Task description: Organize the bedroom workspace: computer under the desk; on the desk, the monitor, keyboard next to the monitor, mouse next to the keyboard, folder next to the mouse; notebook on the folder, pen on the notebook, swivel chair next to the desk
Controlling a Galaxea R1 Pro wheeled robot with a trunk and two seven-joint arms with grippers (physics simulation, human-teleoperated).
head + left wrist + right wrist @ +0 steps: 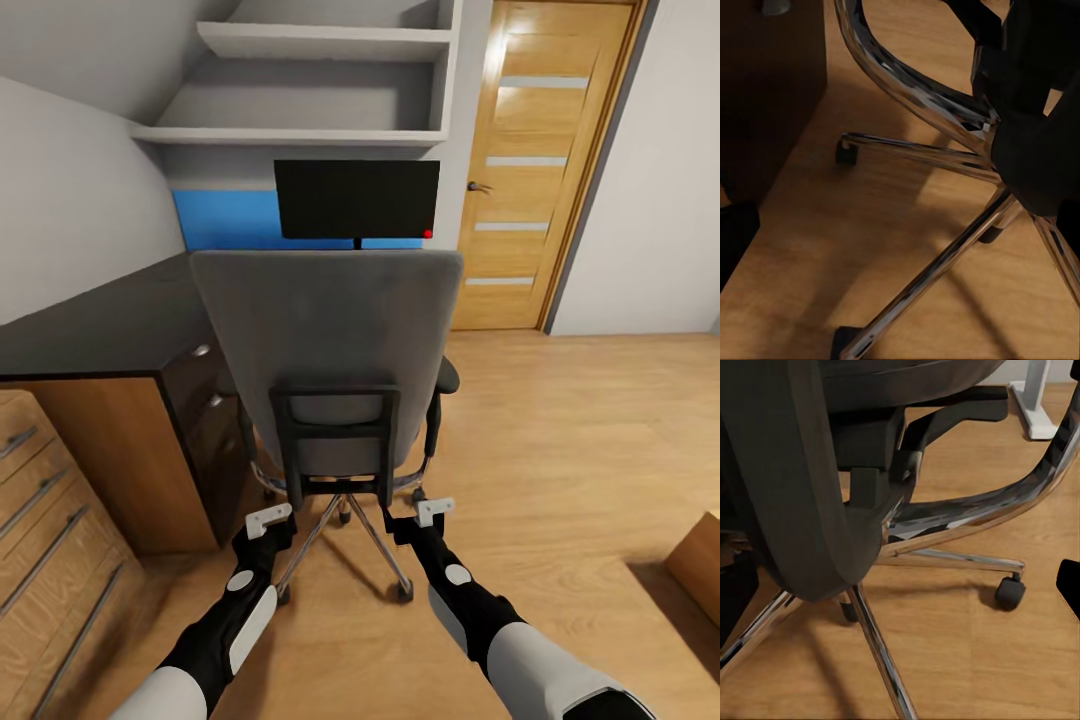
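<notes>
From the head camera, the chair (pixel 330 350) stands with its grey back toward the robot, just before the desk (pixel 110 325). Behind it the monitor (pixel 356 198) sits on the desk against the blue panel. Both grippers, left (pixel 270 518) and right (pixel 434 510), hang low beside the chrome base, apart from it; whether either is released or clenched I cannot tell.

Left wrist: chrome legs (pixel 937 262) and a black caster (pixel 846 153) over the wood floor (pixel 810 247), a dark cabinet (pixel 765 82) nearby.

Right wrist: chair underside, another caster (pixel 1009 592), a white desk leg (pixel 1035 401).
</notes>
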